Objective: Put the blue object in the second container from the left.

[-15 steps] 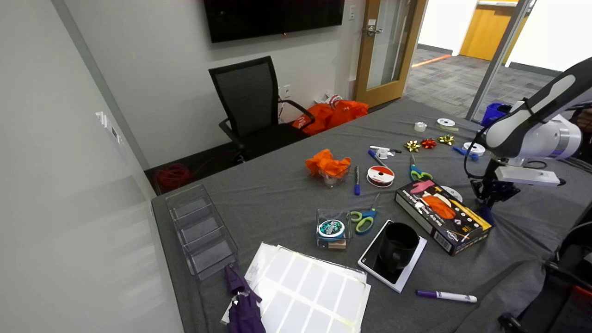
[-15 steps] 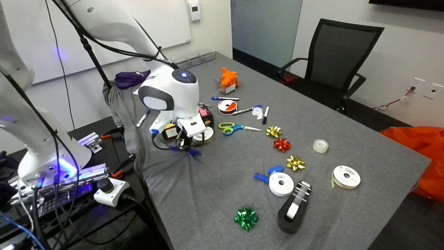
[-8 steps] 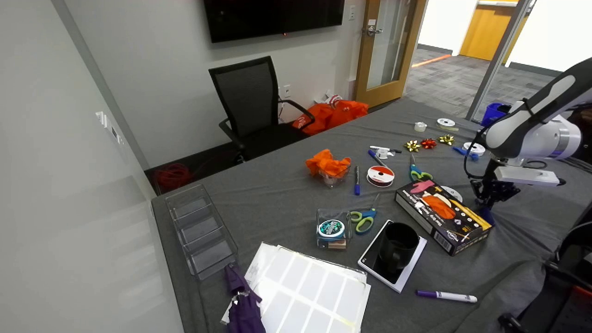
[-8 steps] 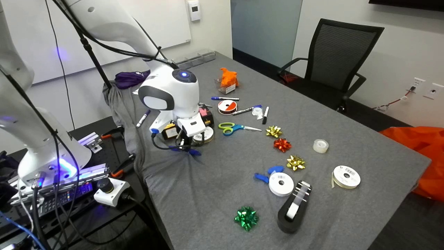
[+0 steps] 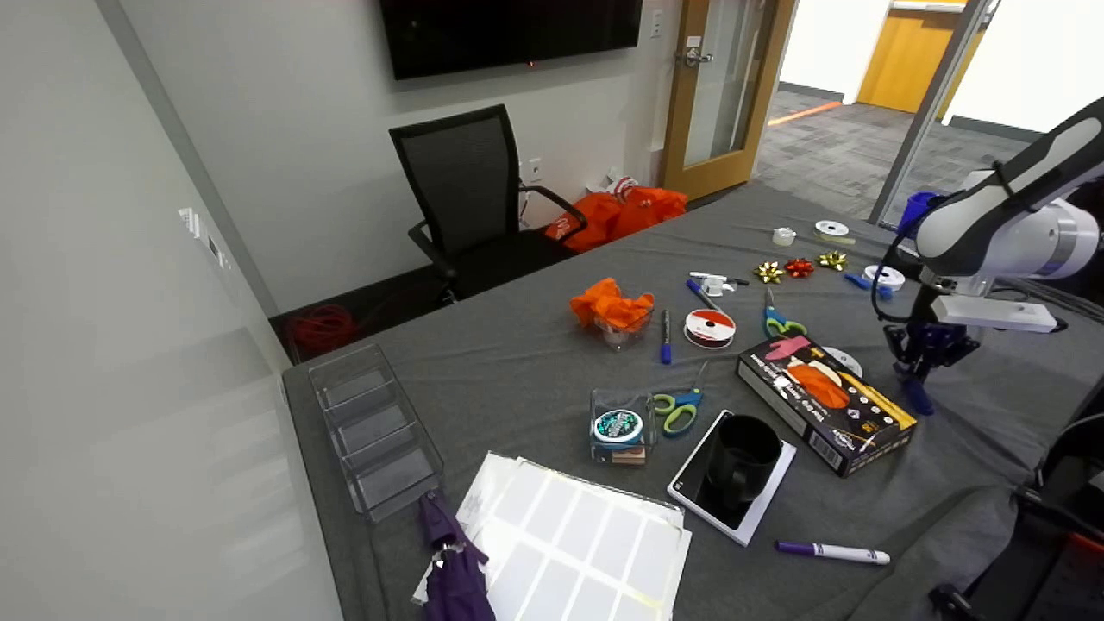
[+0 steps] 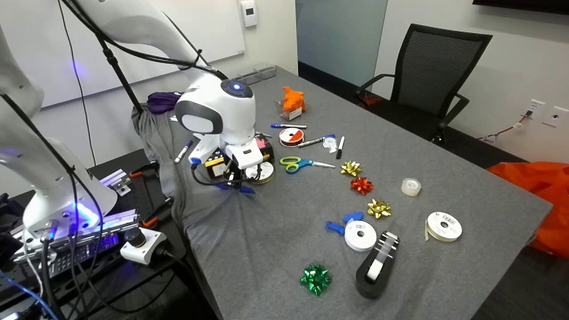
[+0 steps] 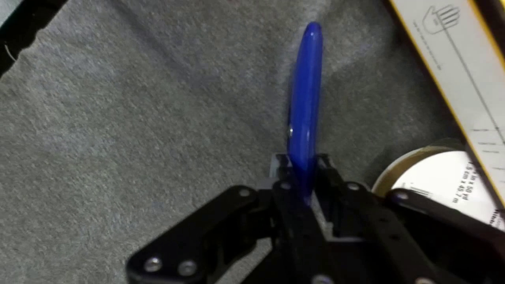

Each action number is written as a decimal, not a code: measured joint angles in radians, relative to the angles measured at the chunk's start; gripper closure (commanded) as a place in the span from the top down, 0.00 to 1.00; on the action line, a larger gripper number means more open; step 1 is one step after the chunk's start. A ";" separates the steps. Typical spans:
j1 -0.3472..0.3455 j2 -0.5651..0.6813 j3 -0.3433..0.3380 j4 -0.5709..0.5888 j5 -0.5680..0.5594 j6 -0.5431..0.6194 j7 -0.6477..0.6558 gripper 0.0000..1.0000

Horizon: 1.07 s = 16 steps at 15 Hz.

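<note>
While the jaws pinch the blue object [image 7: 307, 86] between them, its visible part in the wrist view sticks out long & slim, tapering to a rounded tip; smooth, glossy, plastic-looking, w/ a tiny shiny dot on one edge. In an exterior view blue pokes out on two sides of the jaws. Can't tell if it touches the table [image 6: 444, 275] below. Grey cloth [image 7: 138, 130] covers that, matte, fuzzy close up, creased in soft folds. Near the blue object: a flat round spool [image 7: 438, 177] w/ white paper label & a printed cardboard box [image 5: 828, 405], sharp-cornered, mostly black on top, w/ a pale yellow-edged side in the wrist view.

Containers, well apart from the jaws: a long clear tray [image 5: 375, 429], rigid, rect., thin dividers making a row of compartments; a clear squarish box [image 5: 608, 399] holding a round tin [image 5: 617, 426] w/ glittery turquoise top & white rim, plus a tan wood-like piece [image 5: 630, 455] low down; another clear box [image 5: 628, 335] w/ crumpled orange stuff [image 5: 611, 302] bulging over its rim, cloth or tissue, can't tell. Black mug [image 5: 743, 457], cyl., stands upright on a flat white-framed slab [image 5: 768, 500]; its inside is too dark to read. In an exterior view, spiky foil bows [image 6: 362, 186] in red, gold & green, plus a curvy black tape dispenser [image 6: 371, 284]
</note>
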 measured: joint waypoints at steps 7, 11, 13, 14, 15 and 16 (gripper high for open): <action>-0.003 -0.123 -0.017 -0.011 0.002 -0.123 -0.024 0.05; -0.003 -0.142 -0.021 -0.020 0.002 -0.126 -0.025 0.05; -0.003 -0.142 -0.021 -0.021 0.005 -0.125 -0.027 0.05; -0.003 -0.143 -0.021 -0.021 0.007 -0.125 -0.032 0.05; -0.003 -0.144 -0.021 -0.021 0.012 -0.125 -0.037 0.05; -0.003 -0.147 -0.021 -0.022 0.024 -0.125 -0.048 0.05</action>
